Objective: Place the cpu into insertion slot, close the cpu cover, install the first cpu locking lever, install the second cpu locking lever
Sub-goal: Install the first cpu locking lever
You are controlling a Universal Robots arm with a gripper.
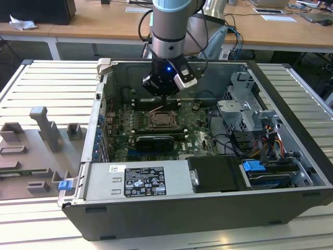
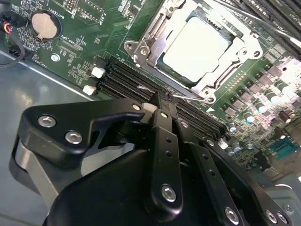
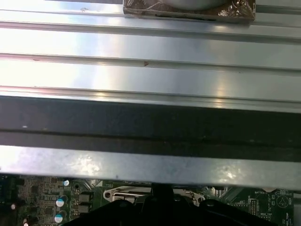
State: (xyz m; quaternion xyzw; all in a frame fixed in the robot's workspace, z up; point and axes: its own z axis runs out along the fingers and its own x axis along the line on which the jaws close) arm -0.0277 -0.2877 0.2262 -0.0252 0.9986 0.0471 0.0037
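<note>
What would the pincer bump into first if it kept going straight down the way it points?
Probably the thin wire locking lever at the edge of the cpu cover, with the black memory slots right beside it. The pincer tip sits just above them, though depth is hard to judge.

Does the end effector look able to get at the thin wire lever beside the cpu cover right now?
Probably yes. The end effector sits right at the wire lever by the cpu cover, with nothing between them.

You see the open computer case (image 1: 291, 203) on a ribbed metal table (image 1: 47, 83). At its six o'clock edge lies the labelled power supply (image 1: 138, 179); at four o'clock, a blue drive latch (image 1: 254, 167). At nine o'clock outside, grey fixtures (image 1: 47, 127) stand. A coin battery (image 2: 43, 25) sits on the board.
</note>
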